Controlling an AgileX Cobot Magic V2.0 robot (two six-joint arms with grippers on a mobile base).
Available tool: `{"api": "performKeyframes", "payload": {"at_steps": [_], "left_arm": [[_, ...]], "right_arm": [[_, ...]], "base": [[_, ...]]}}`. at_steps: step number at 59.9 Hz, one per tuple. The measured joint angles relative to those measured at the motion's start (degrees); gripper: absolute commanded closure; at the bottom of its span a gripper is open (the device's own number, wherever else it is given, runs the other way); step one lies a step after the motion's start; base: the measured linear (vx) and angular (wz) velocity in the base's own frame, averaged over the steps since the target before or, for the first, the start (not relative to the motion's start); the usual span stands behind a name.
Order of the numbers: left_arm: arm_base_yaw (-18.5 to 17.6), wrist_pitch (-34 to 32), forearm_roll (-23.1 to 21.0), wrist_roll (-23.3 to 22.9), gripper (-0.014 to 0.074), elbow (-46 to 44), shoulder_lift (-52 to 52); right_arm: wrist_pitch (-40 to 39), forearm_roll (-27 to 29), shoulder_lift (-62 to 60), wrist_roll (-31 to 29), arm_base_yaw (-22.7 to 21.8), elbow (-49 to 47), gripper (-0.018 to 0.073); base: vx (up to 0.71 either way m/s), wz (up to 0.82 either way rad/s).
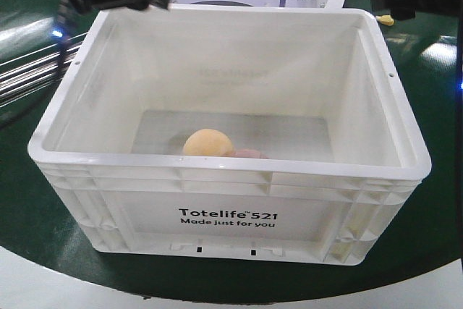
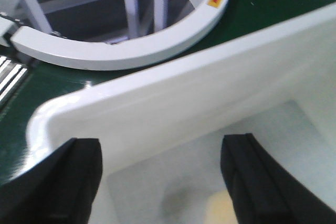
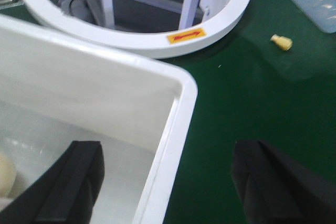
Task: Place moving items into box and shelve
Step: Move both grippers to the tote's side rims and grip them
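Straddling the box walls ahead of a lift

Left gripper [image 2: 163, 182] spread wide and empty, apparently bracketing the rear-left rim of the box [image 1: 231, 211]. Right gripper [image 3: 173, 182] likewise agape: one finger inside, one over the green table [image 3: 252, 87]. Yellow-orange lump [image 1: 208, 142] and pinkish-brown lump [image 1: 249, 153] lie touching on the box floor. Arms poised over the rear corners, wrists pitched down, likely to pinch the walls.

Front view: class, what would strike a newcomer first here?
A white crate fills the middle of the green table. On its floor, near the front wall, lie a yellow lump and, beside it, a pink lump. Open left fingers and right fingers hover at its far corners.
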Motion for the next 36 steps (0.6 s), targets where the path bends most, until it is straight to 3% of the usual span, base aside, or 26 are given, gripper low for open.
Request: {"api": "performKeyframes", "payload": {"at_steps": [7, 14, 24, 36], "left_arm": [[1.9, 0.7, 3.6, -1.1, 0.0011, 0.0, -2.3], [3.0, 1.2, 4.1, -1.7, 0.0011, 2.6, -3.4], [4.3, -0.7, 4.0, -4.8, 0.0011, 10.9, -4.3], [4.7, -2.3, 2.5, -5.4, 0.0011, 17.0, -4.6]], "right_arm": [[-3.5, 5.1, 0.0, -2.3, -3.6, 8.1, -0.0005], [-7.1, 7.7, 0.3, -2.6, -5.2, 13.7, -0.0005], [-9.2, 11.1, 0.3, -2.6, -5.2, 15.2, -0.0005], [-9.5, 13.7, 0.3, -2.6, -5.4, 15.3, -0.0005]], "base": [[0.00, 0.00], [0.00, 0.00], [0.00, 0.00], [0.00, 0.00]]}}
